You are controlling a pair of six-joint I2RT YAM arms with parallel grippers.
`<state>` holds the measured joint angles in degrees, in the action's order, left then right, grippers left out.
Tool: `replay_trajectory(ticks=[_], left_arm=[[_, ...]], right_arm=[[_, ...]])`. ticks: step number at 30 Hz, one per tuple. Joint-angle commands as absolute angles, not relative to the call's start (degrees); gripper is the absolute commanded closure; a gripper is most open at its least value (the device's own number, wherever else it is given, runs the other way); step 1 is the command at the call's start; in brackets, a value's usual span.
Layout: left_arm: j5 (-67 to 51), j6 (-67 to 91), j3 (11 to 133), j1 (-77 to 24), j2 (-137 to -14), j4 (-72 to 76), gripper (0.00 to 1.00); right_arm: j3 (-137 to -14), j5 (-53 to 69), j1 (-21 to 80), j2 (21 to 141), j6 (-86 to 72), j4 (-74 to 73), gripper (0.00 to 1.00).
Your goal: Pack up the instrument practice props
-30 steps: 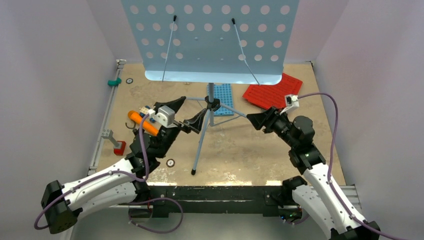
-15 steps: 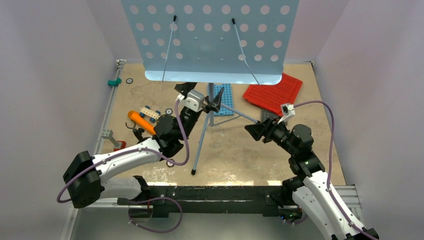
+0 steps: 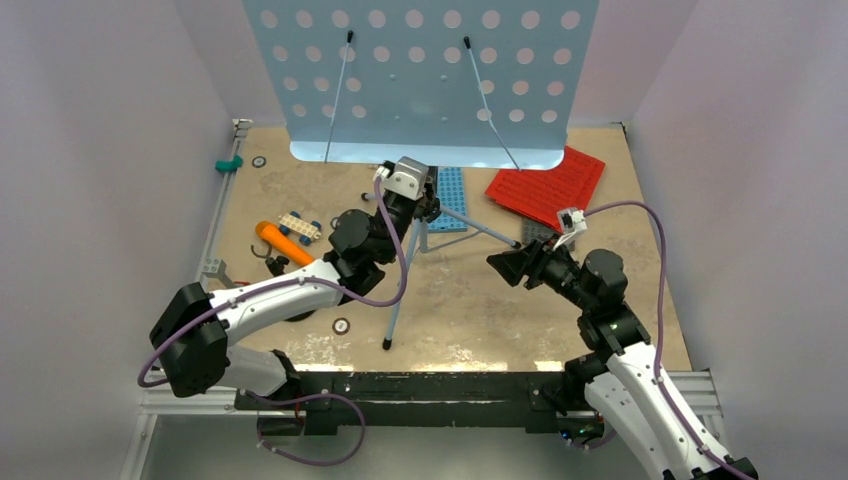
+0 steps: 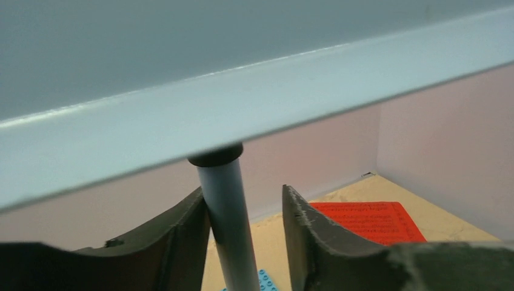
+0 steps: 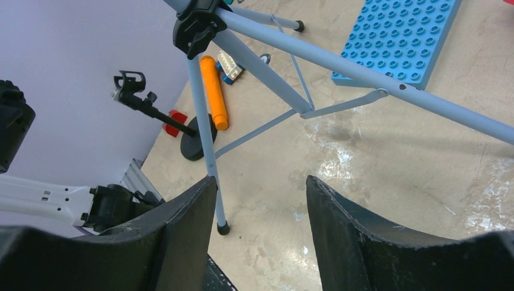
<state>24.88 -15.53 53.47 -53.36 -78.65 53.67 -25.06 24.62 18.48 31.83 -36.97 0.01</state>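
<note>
The pale-blue perforated music stand [image 3: 420,80] stands mid-table on grey tripod legs [image 3: 400,290]. My left gripper [image 3: 425,205] is up at its pole, just under the desk. In the left wrist view the pole [image 4: 227,224] sits between the jaws [image 4: 242,191], against the left finger with a gap to the right one. My right gripper [image 3: 500,262] is open and holds nothing, hovering right of the legs [image 5: 260,179]. The orange microphone [image 3: 283,243] lies on the table at left, off its black round-based stand [image 5: 151,109]. Red sheet-music pages [image 3: 545,188] lie at the back right.
A blue studded plate [image 3: 452,195] lies behind the tripod, and a grey one [image 3: 535,232] by the red pages. A small wheeled brick car [image 3: 300,226] sits beside the microphone. A green piece [image 3: 230,163] is on the left rail. Pale walls enclose the table.
My left arm swung from beside the microphone to the stand's pole, and its jaws narrowed around it. My right gripper drifted slightly toward the front and stayed open.
</note>
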Motion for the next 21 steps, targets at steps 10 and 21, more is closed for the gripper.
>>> replay_trajectory(ticks=[10, 21], left_arm=[[22.5, -13.3, 54.7, -52.4, -77.0, 51.0, 1.0], [13.3, -5.2, 52.6, -49.0, -71.3, 43.1, 1.0]], right_arm=[[-29.8, 28.4, 18.8, 31.8, -36.3, 0.2, 0.39], [-35.8, 31.9, 23.0, 45.2, -39.4, 6.0, 0.32]])
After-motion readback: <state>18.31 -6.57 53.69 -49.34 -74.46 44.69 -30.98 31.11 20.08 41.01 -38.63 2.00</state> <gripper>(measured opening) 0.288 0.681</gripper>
